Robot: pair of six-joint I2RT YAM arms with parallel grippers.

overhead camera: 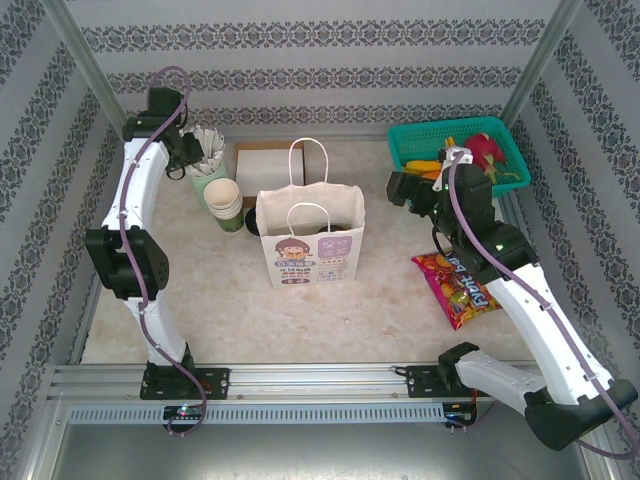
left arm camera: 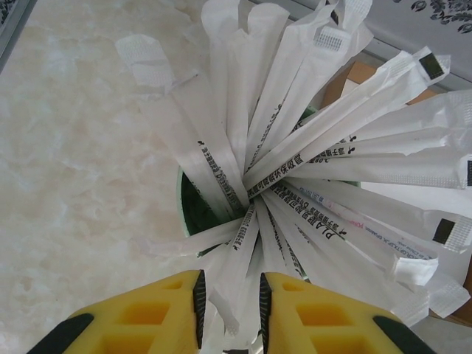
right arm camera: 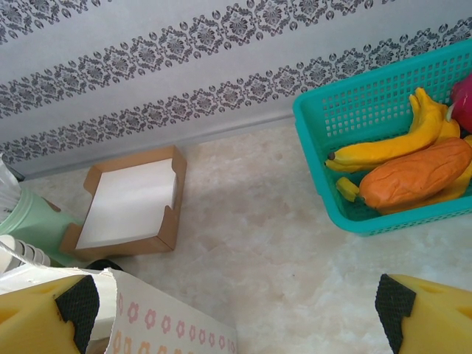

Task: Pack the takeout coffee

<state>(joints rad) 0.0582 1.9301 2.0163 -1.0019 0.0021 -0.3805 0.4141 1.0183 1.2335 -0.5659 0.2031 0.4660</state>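
The takeout coffee (overhead camera: 234,224) looks like the small dark cup just left of the paper bag (overhead camera: 310,245), just right of the stacked cream cups (overhead camera: 224,198). Its black lid (right arm camera: 105,263) peeks out behind the bag's flowered edge (right arm camera: 169,324). My left gripper (overhead camera: 196,160) is at the back left, over the pale green cup of white wrapped sticks (left arm camera: 193,214). Its yellow fingers (left arm camera: 232,302) stand narrowly apart with loose stick ends between the pads. My right gripper (right arm camera: 236,313) hangs wide open and empty above bare table right of the bag.
A brown box of white napkins (overhead camera: 268,160) sits behind the bag. A teal basket (overhead camera: 400,150) of fruit stands at the back right. A red snack packet (overhead camera: 455,290) lies on the right. Metal frame posts and patterned walls enclose the table.
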